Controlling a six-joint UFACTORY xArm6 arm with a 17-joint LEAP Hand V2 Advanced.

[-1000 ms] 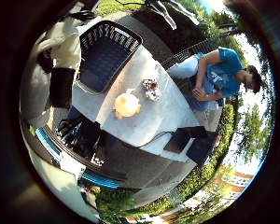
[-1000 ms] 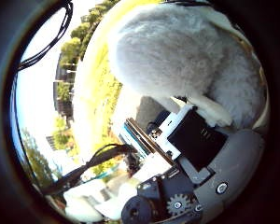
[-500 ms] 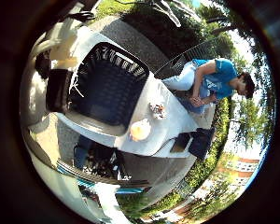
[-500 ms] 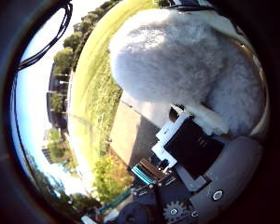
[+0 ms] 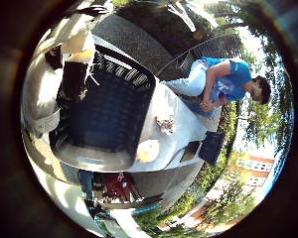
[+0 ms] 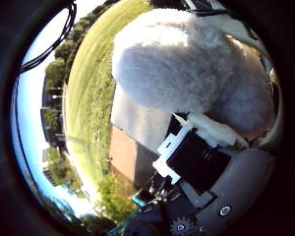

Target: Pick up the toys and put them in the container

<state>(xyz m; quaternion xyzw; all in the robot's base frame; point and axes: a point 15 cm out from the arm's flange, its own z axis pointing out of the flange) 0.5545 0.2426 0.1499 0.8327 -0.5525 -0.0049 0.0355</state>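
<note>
A fluffy white plush toy (image 6: pixel 187 69) fills much of the thumb side view, lying close against the palm with my right hand (image 6: pixel 201 167) curled round it. A dark blue slatted basket (image 5: pixel 109 114) stands on the white table (image 5: pixel 184 134), large in the little finger side view and below the palm. Beside the basket on the table lie a pale round toy (image 5: pixel 148 150) and a small mixed-colour toy (image 5: pixel 165 124). One black and white finger (image 5: pixel 72 74) crosses the basket's rim in view.
A black flat object (image 5: pixel 211 146) sits at the table's edge past the toys. Dark and red gear (image 5: pixel 119 186) lies under the table. Paving and grass (image 6: pixel 88 98) surround the table.
The camera has moved closer to the basket, which now takes up far more of the little finger side view. The plush toy stays held in the hand.
</note>
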